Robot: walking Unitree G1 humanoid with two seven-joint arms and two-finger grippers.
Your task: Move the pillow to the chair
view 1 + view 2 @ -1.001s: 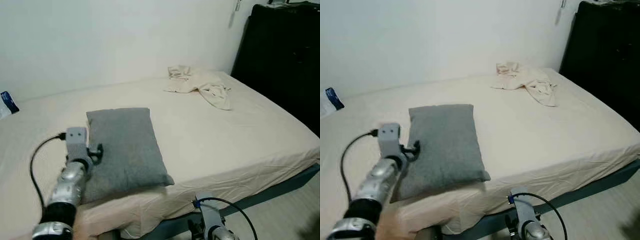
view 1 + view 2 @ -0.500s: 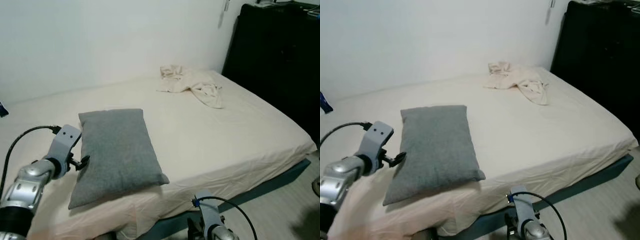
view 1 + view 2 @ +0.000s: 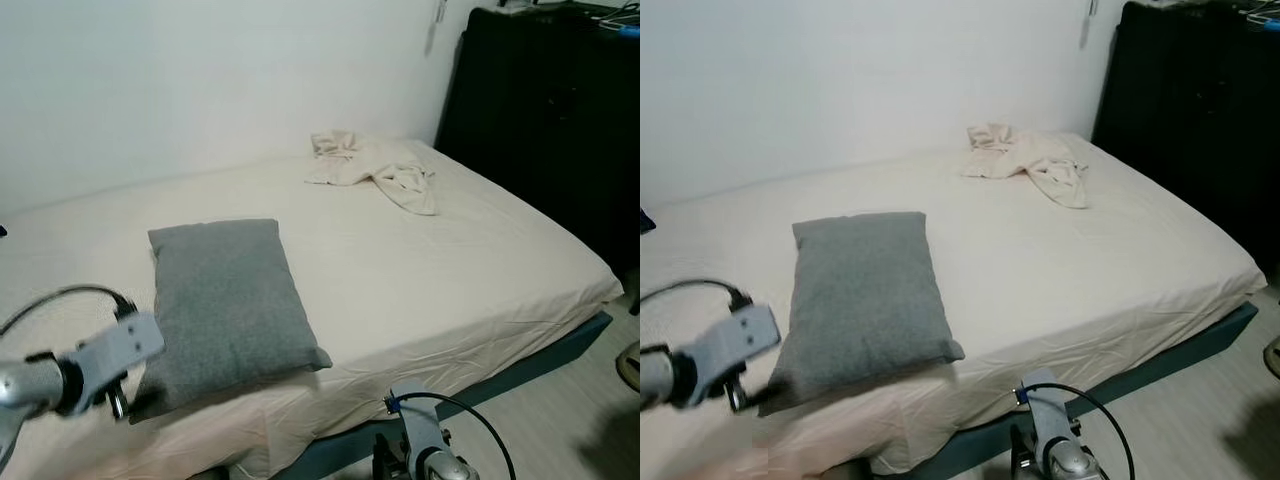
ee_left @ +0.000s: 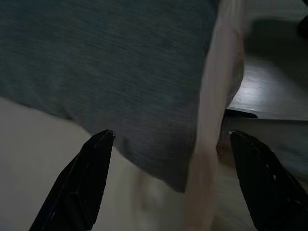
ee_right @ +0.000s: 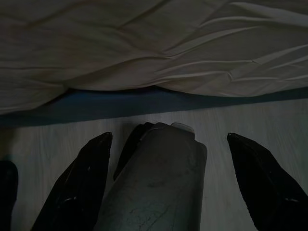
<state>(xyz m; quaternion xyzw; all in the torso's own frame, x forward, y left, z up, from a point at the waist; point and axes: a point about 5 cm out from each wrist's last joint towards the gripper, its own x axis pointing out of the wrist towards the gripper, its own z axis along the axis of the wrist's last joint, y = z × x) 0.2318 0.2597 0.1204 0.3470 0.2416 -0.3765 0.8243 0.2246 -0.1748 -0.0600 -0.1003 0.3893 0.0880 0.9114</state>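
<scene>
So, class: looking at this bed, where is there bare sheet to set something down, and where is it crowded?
The widest bare stretch of the bed lies between the grey pillow and its right edge, below the crumpled cloth. A bare strip also runs between pillow and wall. It is crowded at the pillow's near-left corner, where the left gripper hovers, open, and at the far corner under the cloth.

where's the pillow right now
The pillow lies flat on the bed, near its front edge on the robot's left, with the left end effector at its near-left corner.

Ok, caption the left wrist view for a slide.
Left gripper, fingers spread, aimed at the grey pillow's corner at the bed's edge.
</scene>
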